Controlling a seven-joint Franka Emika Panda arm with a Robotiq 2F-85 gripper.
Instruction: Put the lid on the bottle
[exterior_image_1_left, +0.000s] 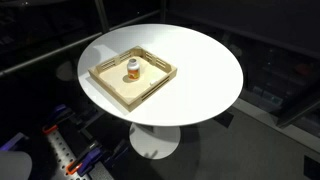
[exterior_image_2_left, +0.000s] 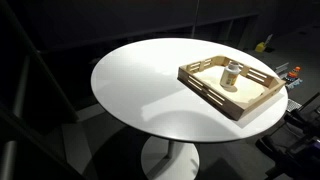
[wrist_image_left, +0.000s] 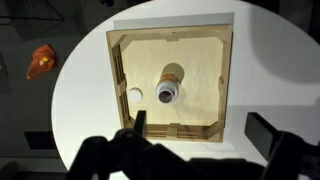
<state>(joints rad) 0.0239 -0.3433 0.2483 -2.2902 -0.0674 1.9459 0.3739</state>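
Observation:
The white bottle with an orange label (wrist_image_left: 171, 79) stands upright in the middle of the square wooden tray (wrist_image_left: 170, 36), its white-rimmed mouth uncovered. The small round white lid (wrist_image_left: 134, 94) lies flat on the tray floor just beside the bottle, apart from it. My gripper (wrist_image_left: 203, 130) hangs above the tray's near edge, open and empty, with its two dark fingers spread wide. The bottle also shows in both exterior views (exterior_image_1_left: 133, 69) (exterior_image_2_left: 231, 74). The gripper shows in neither exterior view, and I cannot make out the lid there.
The tray (exterior_image_1_left: 108, 86) (exterior_image_2_left: 215, 100) sits near one edge of a round white pedestal table (exterior_image_1_left: 200, 70) (exterior_image_2_left: 140, 80). An orange object (wrist_image_left: 40, 62) lies on the dark floor beyond the table. Blue and orange gear (exterior_image_1_left: 75, 160) stands by the table's base.

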